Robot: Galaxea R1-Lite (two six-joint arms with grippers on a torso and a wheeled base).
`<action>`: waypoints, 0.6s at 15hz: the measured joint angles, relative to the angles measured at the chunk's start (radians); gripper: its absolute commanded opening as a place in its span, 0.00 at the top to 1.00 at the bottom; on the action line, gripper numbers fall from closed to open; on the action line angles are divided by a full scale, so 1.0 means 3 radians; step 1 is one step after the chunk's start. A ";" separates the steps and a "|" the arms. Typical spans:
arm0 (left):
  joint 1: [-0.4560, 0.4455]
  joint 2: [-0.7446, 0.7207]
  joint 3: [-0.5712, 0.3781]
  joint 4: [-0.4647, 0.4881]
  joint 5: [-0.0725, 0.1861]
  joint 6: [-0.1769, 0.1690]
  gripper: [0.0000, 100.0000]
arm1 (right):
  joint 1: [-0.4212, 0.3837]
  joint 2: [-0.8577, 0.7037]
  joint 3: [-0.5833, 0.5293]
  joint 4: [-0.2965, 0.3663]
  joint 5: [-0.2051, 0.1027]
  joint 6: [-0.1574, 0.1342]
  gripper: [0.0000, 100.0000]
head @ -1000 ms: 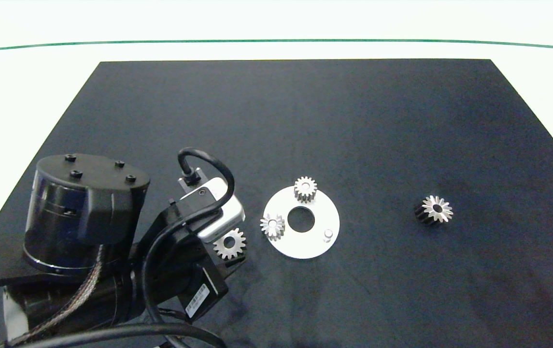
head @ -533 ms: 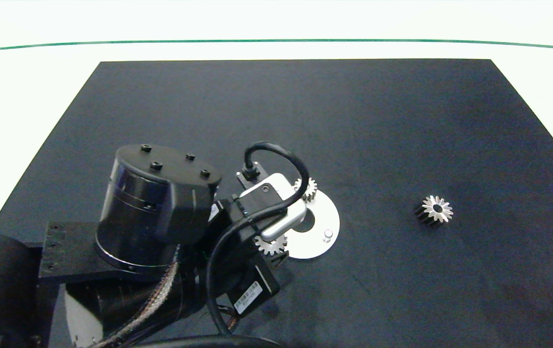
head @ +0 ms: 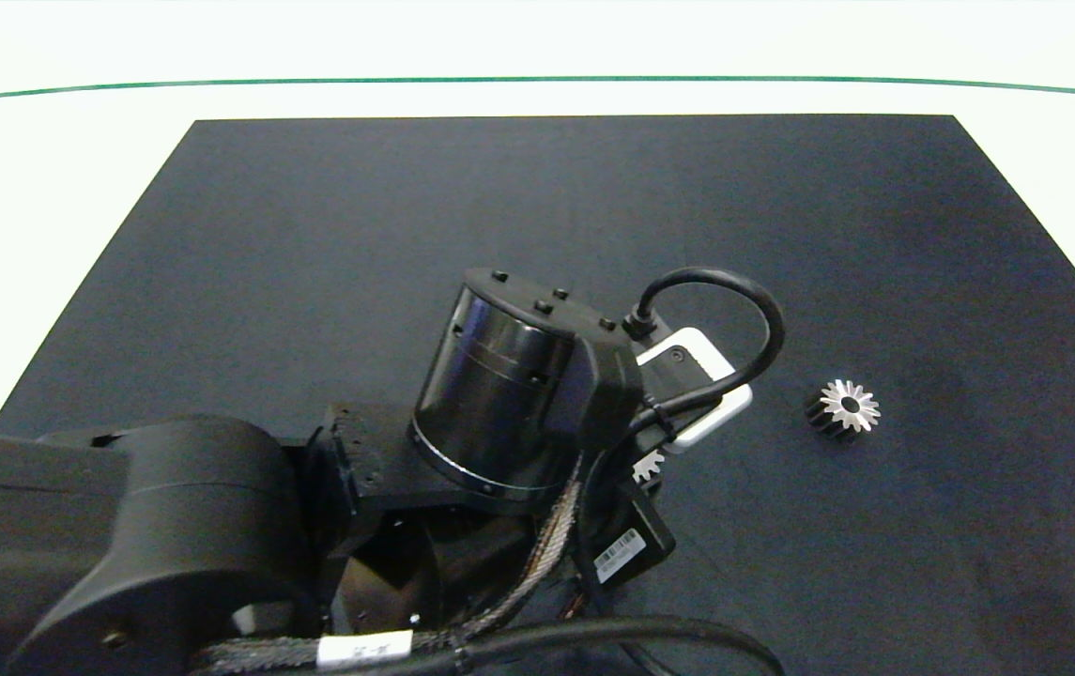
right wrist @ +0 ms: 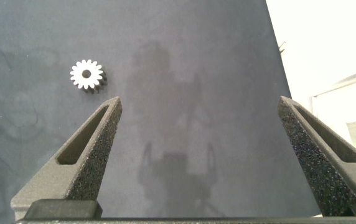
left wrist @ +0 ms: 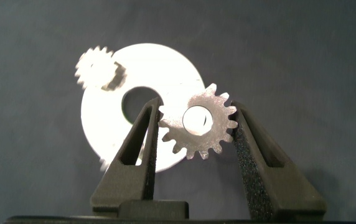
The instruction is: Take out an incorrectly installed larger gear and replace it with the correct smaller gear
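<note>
Landmark: white disc plate [left wrist: 109, 127] on the dark mat [head: 499, 207].

Progress — judged from how things lie: removal looks done. The larger gear [head: 845, 409] sits on the mat well to the plate's right side, off any peg. Replacement is under way, not finished.

Nearest, wrist view: left gripper [left wrist: 196, 134] pinches the smaller gear [left wrist: 198, 122] by its toothed rim, one foam pad against each side, gear face-on to the camera. It hangs over the plate's edge, beside the plate's centre hole. Through the gear's bore shows white; whether that is the peg or bare plate I cannot tell. Seating and release remain.

Further on the plate: another small gear [left wrist: 95, 66] stands at the rim, across the centre hole from the held one.

Head view: left arm covers the plate entirely; only a few teeth of the held gear peek out below the wrist camera.

Farthest — right gripper [right wrist: 196, 155] hangs over bare mat, jaws spread wide, nothing between them; the larger gear lies beyond one finger.
</note>
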 measured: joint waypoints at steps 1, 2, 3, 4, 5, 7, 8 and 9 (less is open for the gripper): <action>-0.0005 0.0083 -0.0079 -0.0001 0.0001 0.0000 0.78 | -0.0004 -0.0021 0.0004 0.0002 0.0000 0.0004 0.00; -0.0011 0.0165 -0.0161 -0.0003 0.0002 -0.0001 0.78 | -0.0006 -0.0034 0.0005 0.0004 0.0000 0.0004 0.00; -0.0017 0.0230 -0.0213 -0.0001 0.0001 -0.0004 0.78 | -0.0006 -0.0045 0.0006 0.0004 0.0001 0.0004 0.00; -0.0019 0.0284 -0.0245 -0.0003 0.0002 -0.0004 0.78 | -0.0006 -0.0050 0.0008 0.0004 0.0001 0.0005 0.00; -0.0021 0.0340 -0.0273 -0.0008 0.0001 -0.0004 0.78 | -0.0003 -0.0053 0.0011 0.0004 0.0001 0.0005 0.00; -0.0014 0.0428 -0.0304 -0.0017 0.0006 -0.0004 0.78 | 0.0006 -0.0060 0.0032 0.0004 0.0001 0.0005 0.00; -0.0011 0.0462 -0.0311 -0.0021 0.0013 -0.0004 0.78 | 0.0013 -0.0062 0.0045 0.0004 0.0001 0.0013 0.00; -0.0008 0.0491 -0.0326 -0.0023 0.0015 -0.0004 0.78 | 0.0015 -0.0064 0.0055 0.0002 0.0001 0.0032 0.00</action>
